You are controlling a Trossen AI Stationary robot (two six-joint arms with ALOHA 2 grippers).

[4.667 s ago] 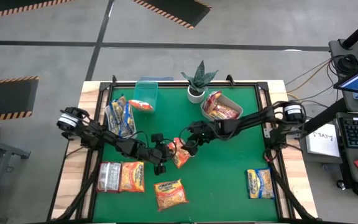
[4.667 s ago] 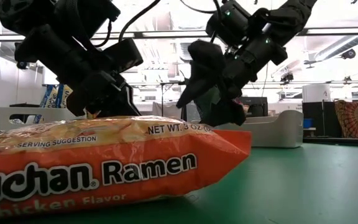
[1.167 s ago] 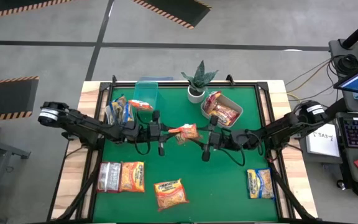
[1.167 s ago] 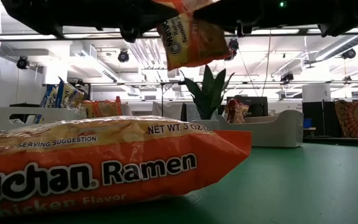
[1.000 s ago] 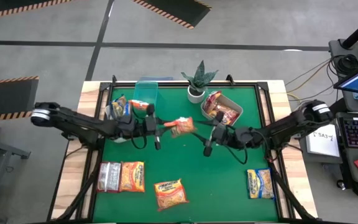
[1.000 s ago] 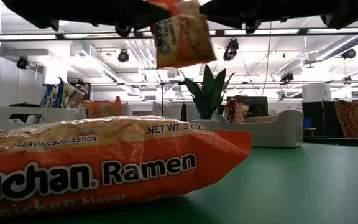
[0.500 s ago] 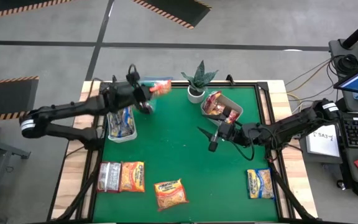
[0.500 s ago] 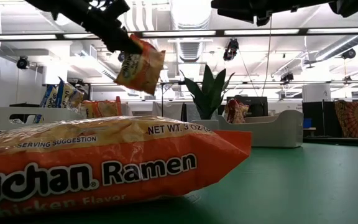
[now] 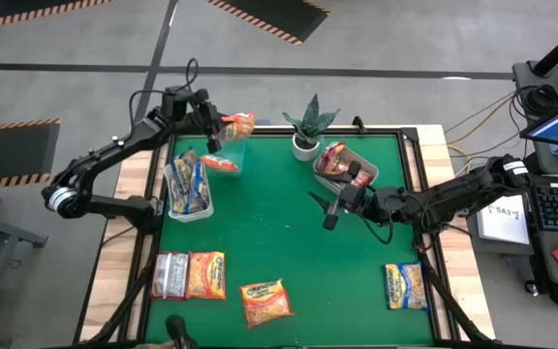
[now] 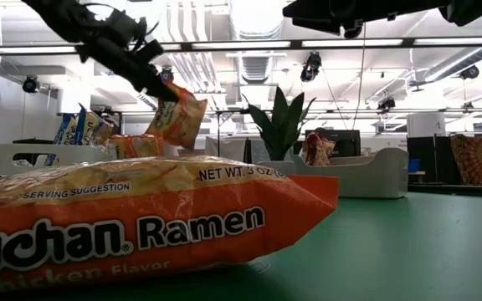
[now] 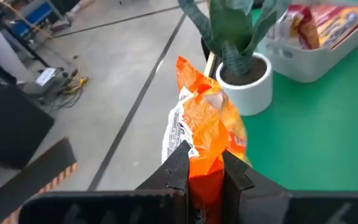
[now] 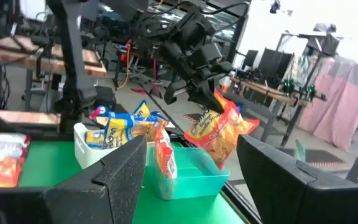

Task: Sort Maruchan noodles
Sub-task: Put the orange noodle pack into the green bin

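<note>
The left gripper (image 9: pixel 217 129) is up at the far left corner of the desk (image 9: pixel 289 242), its fingers (image 11: pixel 178 167) clamped on the top edge of an orange packet (image 9: pixel 237 125) that hangs down from them, long axis close to vertical with a slight tilt in the low view. The relation that matters is packet to teal bin (image 9: pixel 227 148): from above the packet sits just past the bin's far edge, towards the potted plant (image 9: pixel 308 124), so it looks not quite over the opening, where another orange packet (image 9: pixel 220 163) already stands. The next move probably calls for a small shift back over the bin before letting go; released here, it might catch the rim or fall off the desk edge. The left arm is plainly the nearer one. The right gripper (image 9: pixel 331 209) hovers near the middle of the desk beside the grey bin (image 9: pixel 366 167) of red packets, fingers spread and holding nothing. Compared with a second ago, the packet has travelled from mid-desk, where both grippers were close together, out to the far left corner, and the right arm has drawn back towards its own side. Yellow-and-blue packets fill the white bin (image 9: pixel 188 189); a silvery packet (image 9: pixel 169 275), two more orange ones (image 9: pixel 206 274) (image 9: pixel 265 301) and a yellow-and-blue one (image 9: pixel 406 286) remain loose along the near edge.
</note>
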